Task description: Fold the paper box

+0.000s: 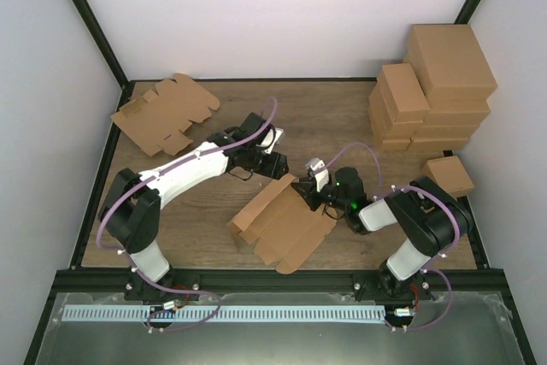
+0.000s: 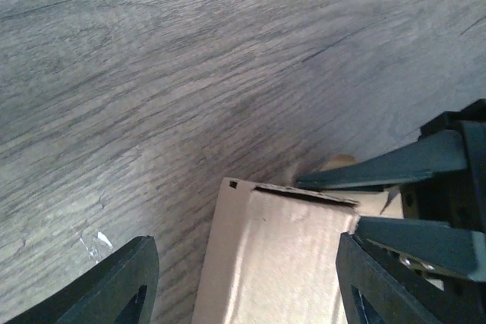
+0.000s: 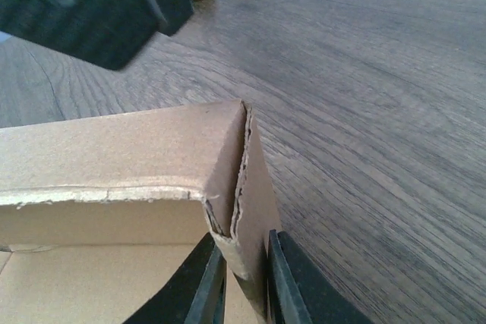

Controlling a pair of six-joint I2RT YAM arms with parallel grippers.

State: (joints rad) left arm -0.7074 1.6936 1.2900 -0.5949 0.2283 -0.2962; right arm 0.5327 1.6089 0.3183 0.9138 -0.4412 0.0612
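- Right jaws are clamped on the paper box [image 3: 114,149]. The right fingers [image 3: 199,287] pinch an upright, doubled cardboard corner flap, one finger on each side, with no gap showing.
- Left jaws are wide apart and hold nothing. The left fingers [image 2: 114,286] hang over a corner of the box, which sits between them in the left wrist view.
- In that view the cardboard lies close to the finger on the picture's right. Cannot tell whether they touch. There is a clear gap to the other finger.
- Also in that view, the right jaws' two dark fingers come in from the right edge. They sandwich the box's far edge, just beside the left jaws.
- From the top view, the box lies about mid tabletop [image 1: 342,117], a little toward the near side. It is a partly opened blank with its flaps spread toward the near edge. Its far corner is where the two sets of jaws meet.
- The white left arm [image 1: 184,173] reaches in from the left, and the black right arm [image 1: 419,220] reaches in from the right.
- A pile of notched blanks [image 1: 167,113] lies flat at the far left corner, well apart from the box.
- Brown cartons [image 1: 436,83] are stacked at the far right. One small carton [image 1: 449,175] sits alone near the right arm.
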